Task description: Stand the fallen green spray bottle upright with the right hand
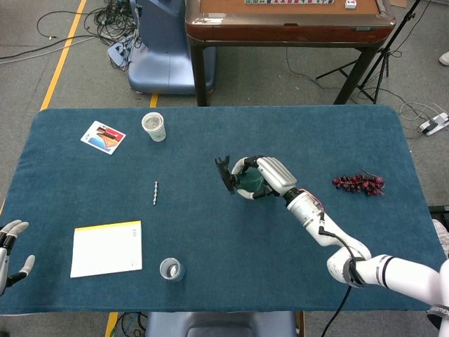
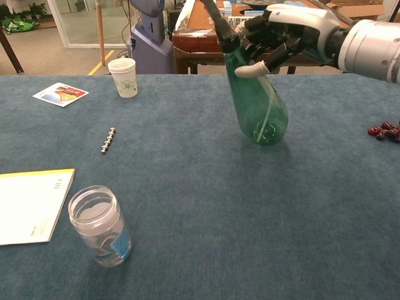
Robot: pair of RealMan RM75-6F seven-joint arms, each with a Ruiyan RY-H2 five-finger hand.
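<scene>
1. The worktop point(image 1: 84, 295) is covered in a dark blue cloth and spans both views.
2. A white paper cup point(image 1: 153, 126) stands near the far edge, with a small printed card point(image 1: 103, 137) to its left.
3. A short string of metal beads point(image 1: 156, 192) lies between the cup and a yellow-edged notepad point(image 1: 106, 248).
4. A clear jar point(image 2: 100, 225), open at the top, stands just beside the notepad, near the front edge.
5. A bunch of dark red grapes point(image 1: 359, 184) lies toward the right end.
6. The green spray bottle point(image 2: 257, 103) is held tilted in the right hand, near the middle.
</scene>
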